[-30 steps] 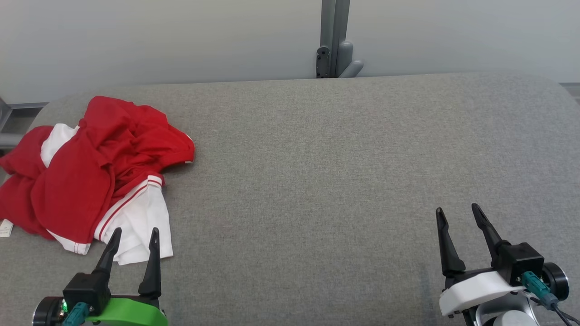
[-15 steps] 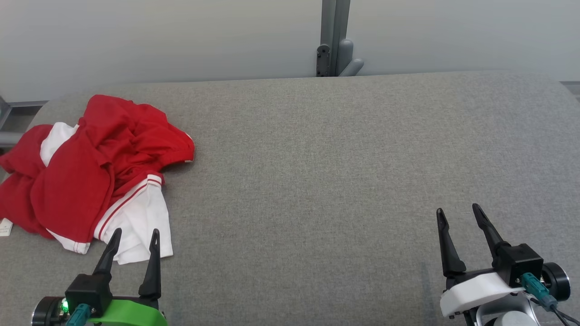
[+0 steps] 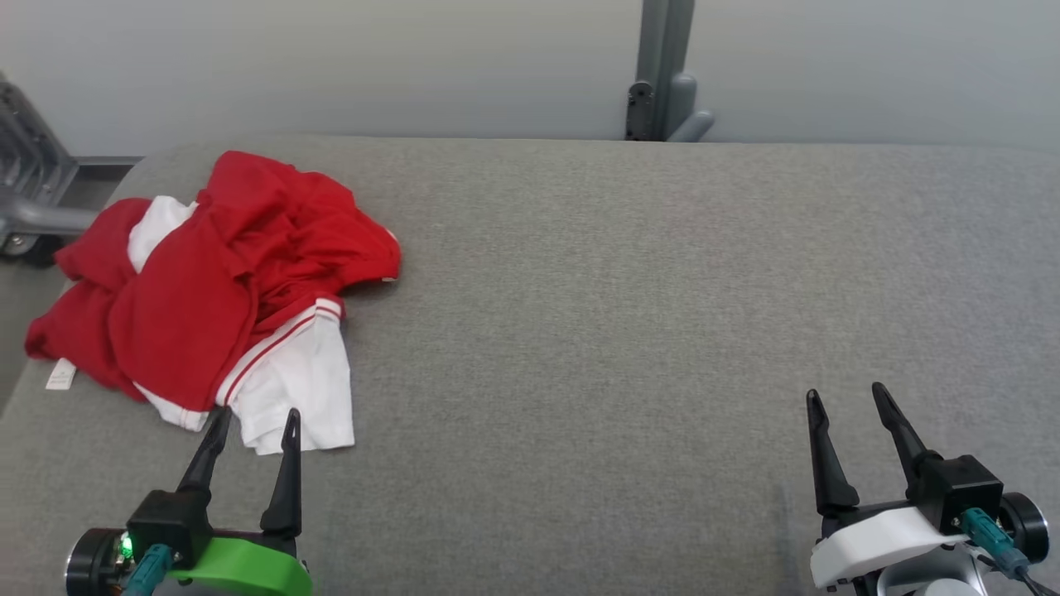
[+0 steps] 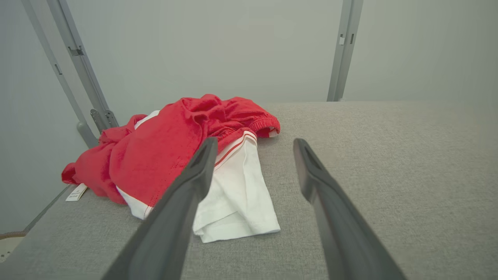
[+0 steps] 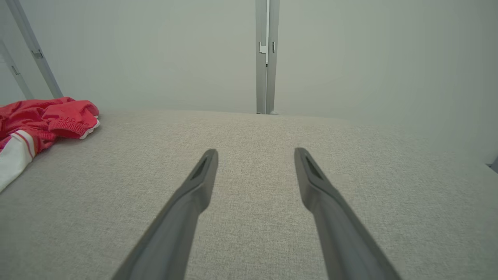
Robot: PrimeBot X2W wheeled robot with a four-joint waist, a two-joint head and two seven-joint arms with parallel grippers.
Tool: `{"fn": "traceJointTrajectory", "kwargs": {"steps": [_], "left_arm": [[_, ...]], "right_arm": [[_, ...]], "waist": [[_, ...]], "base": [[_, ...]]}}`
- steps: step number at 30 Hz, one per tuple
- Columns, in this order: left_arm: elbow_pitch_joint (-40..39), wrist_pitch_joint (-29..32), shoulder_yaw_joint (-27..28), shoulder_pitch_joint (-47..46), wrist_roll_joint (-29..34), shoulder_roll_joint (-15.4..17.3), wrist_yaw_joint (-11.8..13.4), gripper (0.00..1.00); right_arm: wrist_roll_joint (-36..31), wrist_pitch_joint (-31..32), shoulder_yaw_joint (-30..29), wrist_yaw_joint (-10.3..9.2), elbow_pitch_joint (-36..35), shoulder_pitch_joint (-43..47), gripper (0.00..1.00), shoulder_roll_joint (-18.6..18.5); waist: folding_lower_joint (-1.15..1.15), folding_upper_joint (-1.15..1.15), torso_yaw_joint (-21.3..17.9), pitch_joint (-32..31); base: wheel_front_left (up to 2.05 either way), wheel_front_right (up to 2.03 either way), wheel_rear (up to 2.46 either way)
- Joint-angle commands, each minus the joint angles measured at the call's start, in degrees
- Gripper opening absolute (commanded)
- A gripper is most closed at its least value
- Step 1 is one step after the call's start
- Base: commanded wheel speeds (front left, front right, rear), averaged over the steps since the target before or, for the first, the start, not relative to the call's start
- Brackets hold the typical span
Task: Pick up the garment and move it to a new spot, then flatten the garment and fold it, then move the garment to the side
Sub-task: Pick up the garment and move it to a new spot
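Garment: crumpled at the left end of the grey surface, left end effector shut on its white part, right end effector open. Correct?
No. The left end effector is open, gripping nothing, as the left wrist view shows. The garment lies crumpled at the left end of the grey surface, and the right end effector is open.

Grey fabric-covered table (image 3: 629,273) is spanning the head view, its far left corner rounding off. Plain pale grey wall (image 3: 373,66) is running behind, soft even light falling on it. Grey metal post (image 3: 662,66) is standing upright just behind the far edge. Angled metal frame (image 3: 25,149) is leaning at far left, a small dark wheel (image 3: 16,245) sitting on grey floor (image 3: 10,306).
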Motion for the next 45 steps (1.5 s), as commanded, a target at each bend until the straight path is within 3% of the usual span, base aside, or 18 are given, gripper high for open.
{"fn": "traceJointTrajectory", "kwargs": {"steps": [1, 9, 15, 26, 33, 39, 45], "left_arm": [[0.1, -0.2, 0.1, -0.2, 0.0, 0.5, 0.0, 1.0], [0.9, -0.1, 0.4, 1.6, -0.2, 1.1, 0.0, 1.0], [0.6, -0.1, 2.4, 3.0, -1.0, 0.9, 0.0, 1.0], [1.2, -0.1, 3.1, -0.2, -3.6, -0.6, 0.0, 1.0], [9.7, 0.5, -4.0, -15.8, -10.8, 0.6, 0.0, 1.0], [15.7, 7.2, -9.9, -32.0, -21.1, 2.9, 0.0, 1.0], [20.7, 17.6, -11.6, -43.7, -30.4, 6.0, 0.0, 1.0]], "right_arm": [[0.3, -0.2, 0.3, 0.0, -0.1, 0.5, 1.0, -0.2], [0.5, -0.2, 2.6, -0.01, 0.4, -0.6, 1.0, -0.2], [1.2, -0.2, 4.7, -0.01, 0.6, -1.8, 1.0, -0.2], [-0.4, -0.2, 4.2, -0.01, -0.3, -3.3, 1.0, -0.2], [-4.1, -0.2, 3.9, -0.01, -2.3, -8.6, 1.0, -1.8], [-5.3, -0.2, 5.0, -0.01, -3.4, -13.4, 1.0, -3.9], [-5.1, -0.2, 5.1, -0.01, -4.5, -16.4, 1.0, -4.2]], "waist": [[0.0, 0.0, 5.5, -0.5], [0.0, 0.0, 17.7, -1.3], [0.0, 0.0, 21.1, -1.0], [0.0, 0.0, 18.2, 4.2], [0.0, 0.0, 15.4, 16.1], [0.0, 0.0, 12.4, 25.0], [0.0, 0.0, 9.0, 30.4]], "base": [[0.0, 0.0, 0.0], [0.0, 0.0, 0.0], [0.0, 0.0, 0.0], [0.0, 0.0, 0.0], [0.0, 0.0, 0.0], [0.0, 0.0, 0.0], [0.0, 0.0, 0.0]]}}
